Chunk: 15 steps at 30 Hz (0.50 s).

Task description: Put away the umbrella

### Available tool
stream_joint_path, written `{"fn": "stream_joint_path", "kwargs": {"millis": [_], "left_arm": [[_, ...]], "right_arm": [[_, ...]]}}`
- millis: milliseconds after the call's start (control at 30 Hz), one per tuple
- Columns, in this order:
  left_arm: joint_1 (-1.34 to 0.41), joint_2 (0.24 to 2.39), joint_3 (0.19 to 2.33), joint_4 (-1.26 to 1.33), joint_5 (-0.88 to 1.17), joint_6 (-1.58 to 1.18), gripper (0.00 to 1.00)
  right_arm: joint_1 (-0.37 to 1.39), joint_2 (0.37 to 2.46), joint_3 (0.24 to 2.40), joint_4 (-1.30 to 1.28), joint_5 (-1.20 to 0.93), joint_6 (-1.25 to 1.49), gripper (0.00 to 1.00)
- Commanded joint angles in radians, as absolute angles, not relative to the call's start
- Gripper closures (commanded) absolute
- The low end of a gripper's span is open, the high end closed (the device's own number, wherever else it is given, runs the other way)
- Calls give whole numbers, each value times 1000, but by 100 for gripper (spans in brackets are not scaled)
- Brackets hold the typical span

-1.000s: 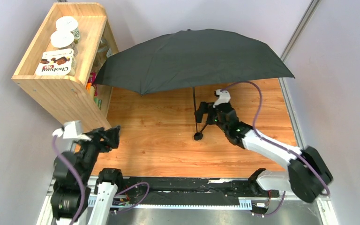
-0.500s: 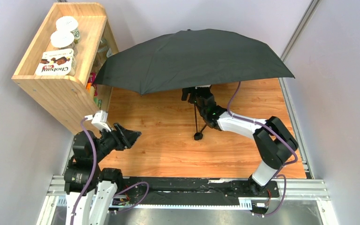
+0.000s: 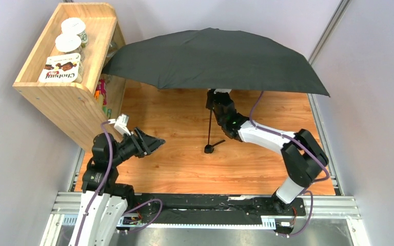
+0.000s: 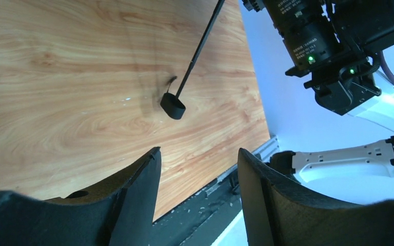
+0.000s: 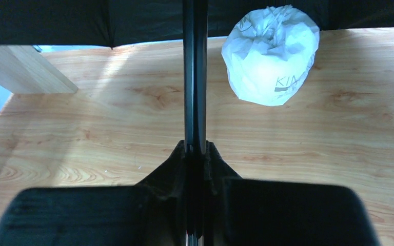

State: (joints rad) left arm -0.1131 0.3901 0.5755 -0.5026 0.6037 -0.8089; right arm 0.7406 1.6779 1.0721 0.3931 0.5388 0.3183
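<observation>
Right wrist view: the right gripper (image 5: 195, 149) is clamped on the thin black shaft (image 5: 195, 77) of the umbrella (image 3: 215, 59), which stands open over the far half of the table (image 3: 184, 169), its knob (image 3: 208, 148) hanging low near the wood; I cannot tell whether the knob touches. The left gripper (image 3: 151, 144) hovers with its jaws spread and nothing between them, aimed at the knob from well apart. Likely trouble comes from the wide canopy. Its left edge sits just beside the wooden shelf (image 3: 56, 87), so any swing that way could snag fabric on the corner or sweep the tubs (image 3: 71, 35) off the top. A pinch on so slender a shaft may also let the top-heavy umbrella twist or slide. The two arms would have to work close together under the canopy, where they could bump each other. A white crumpled paper bundle (image 5: 272, 56) lies on the table under the canopy and could be knocked. The tabletop is smooth wood-grain laminate, offering little friction. Pale walls (image 3: 374, 102) close in on both sides, leaving scant room around the canopy.
</observation>
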Motion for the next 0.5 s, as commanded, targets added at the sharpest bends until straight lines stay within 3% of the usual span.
{"fn": "stream_joint_path", "kwargs": {"millis": [0,200,467], "left_arm": [[-227,474,574,-281,588,-862,37],[-567,788,665,-5,442,-864,35],[-745,1168,866,395,549,-942,30]], "right_arm": [[730,1475,1049,419,470,339,100],[594,1244,1068,273,57,472,100],[445,985,968,290,-251,684,100]]}}
